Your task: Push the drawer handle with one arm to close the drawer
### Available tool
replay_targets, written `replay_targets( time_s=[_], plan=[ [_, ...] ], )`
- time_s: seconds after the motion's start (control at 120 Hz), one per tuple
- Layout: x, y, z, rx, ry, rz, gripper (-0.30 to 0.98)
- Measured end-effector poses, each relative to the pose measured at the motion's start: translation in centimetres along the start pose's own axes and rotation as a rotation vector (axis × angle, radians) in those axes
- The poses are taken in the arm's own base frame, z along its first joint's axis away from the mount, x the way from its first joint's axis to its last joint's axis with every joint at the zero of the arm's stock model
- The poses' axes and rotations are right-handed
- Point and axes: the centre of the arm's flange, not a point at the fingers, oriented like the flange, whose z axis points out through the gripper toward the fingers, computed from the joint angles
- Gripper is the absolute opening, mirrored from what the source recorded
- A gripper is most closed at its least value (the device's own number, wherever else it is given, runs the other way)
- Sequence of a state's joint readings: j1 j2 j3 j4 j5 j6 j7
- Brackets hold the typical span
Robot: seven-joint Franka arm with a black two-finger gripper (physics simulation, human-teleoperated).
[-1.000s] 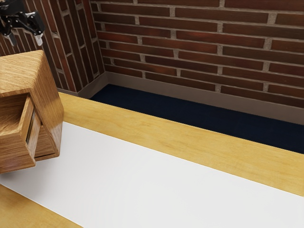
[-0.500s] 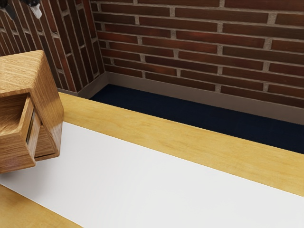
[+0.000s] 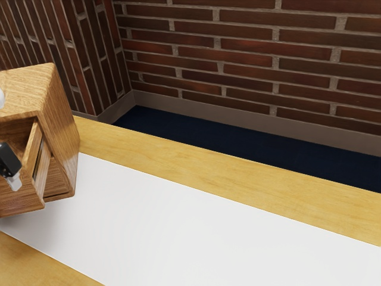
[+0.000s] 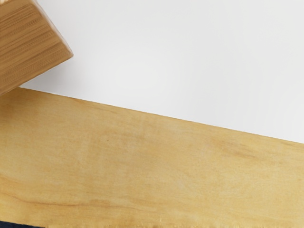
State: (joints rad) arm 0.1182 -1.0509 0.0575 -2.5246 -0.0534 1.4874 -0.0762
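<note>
At the exterior view's left edge, part of my black gripper (image 3: 8, 162) shows in front of the open wooden drawer (image 3: 22, 199), overlapping its side. Whether they touch cannot be told. The drawer sticks out of the wooden cabinet (image 3: 59, 128), and its inside is partly in view. The picture's edge cuts off the drawer's far portion, and no handle can be made out. From the wrist camera, a wooden corner (image 4: 33, 42) of the furniture stands over the white surface.
A white mat (image 3: 178, 226) lies along the yellow wooden table (image 3: 238, 182), beside the cabinet. Brick walls (image 3: 238, 59) rise behind, with dark blue floor (image 3: 196, 134) between wall and table. The table's wooden strip (image 4: 142, 166) crosses the wrist view.
From above and behind the cabinet, my gripper went up out of the exterior view's top left, and now shows lower, by the drawer. Drawer and cabinet look unmoved.
</note>
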Motion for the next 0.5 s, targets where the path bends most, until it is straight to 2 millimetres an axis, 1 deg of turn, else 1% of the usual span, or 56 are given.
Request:
replay_targets(
  time_s=[0.05, 0.083, 0.15, 0.258, 0.3, 0.425, 0.5],
  plan=[
    [-0.9, -0.7, 0.7, -0.011, 0.01, -0.039, 0.67],
    [-1.5, -1.2, 1.7, -0.015, 0.006, -0.063, 0.67],
    [-2.7, -2.3, 3.1, -0.02, 0.011, -0.109, 0.67],
    [-3.5, -3.8, 4.8, 0.013, 0.004, -0.151, 0.67],
    [-3.7, -4.4, 5.1, 0.033, 0.003, -0.162, 0.67],
    [-4.3, -7.3, 5.6, 0.04, 0.001, -0.233, 0.67],
    [-4.5, -8.5, 5.9, 0.049, -0.005, -0.272, 0.67]
  ],
)
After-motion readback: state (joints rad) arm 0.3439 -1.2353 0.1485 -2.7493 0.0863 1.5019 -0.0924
